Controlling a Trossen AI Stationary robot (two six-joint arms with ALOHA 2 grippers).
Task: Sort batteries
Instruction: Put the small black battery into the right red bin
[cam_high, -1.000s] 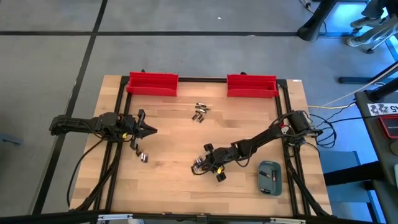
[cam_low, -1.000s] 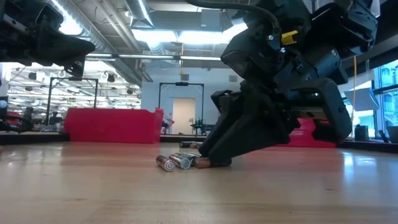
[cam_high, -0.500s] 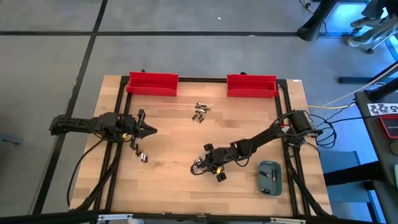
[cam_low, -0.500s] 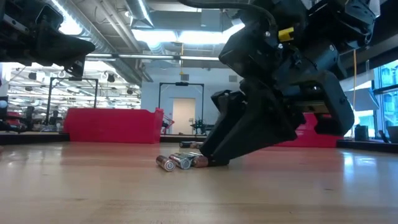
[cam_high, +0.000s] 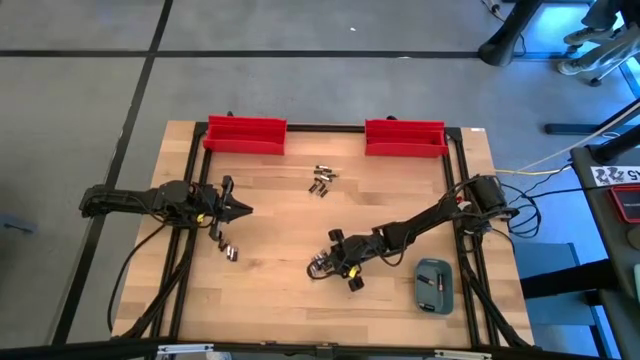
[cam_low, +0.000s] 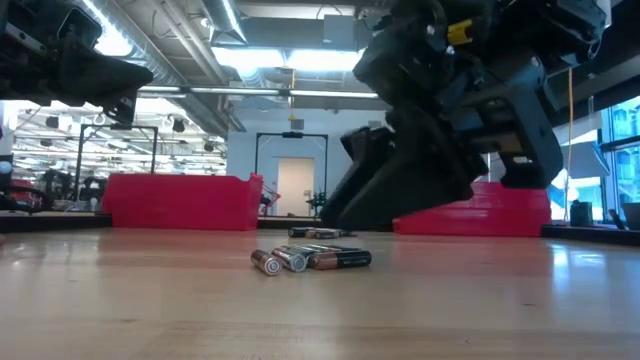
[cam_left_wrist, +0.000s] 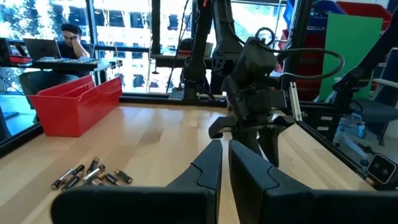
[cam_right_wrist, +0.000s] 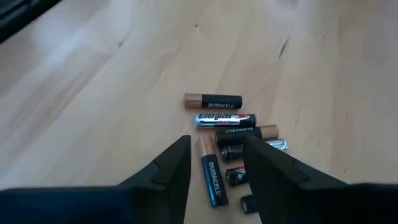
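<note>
The right gripper (cam_right_wrist: 214, 165) hangs just above a loose cluster of small cylindrical batteries with dark and copper-coloured wrappers (cam_right_wrist: 227, 140) lying flat on the pale wooden table (cam_high: 280, 240). Its fingers stand apart and hold nothing. In the cluster the long axes differ: several lie parallel side by side, and one copper-ended cell (cam_right_wrist: 209, 168) lies crosswise to them. The left gripper (cam_high: 243, 210), fingers together, waits well apart from that cluster.

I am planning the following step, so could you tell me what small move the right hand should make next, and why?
Probably lower the right hand and close on the copper-topped battery lined up between its fingers: it hovers open and empty over the battery cluster. The left hand waits shut at the left of the table.
</note>
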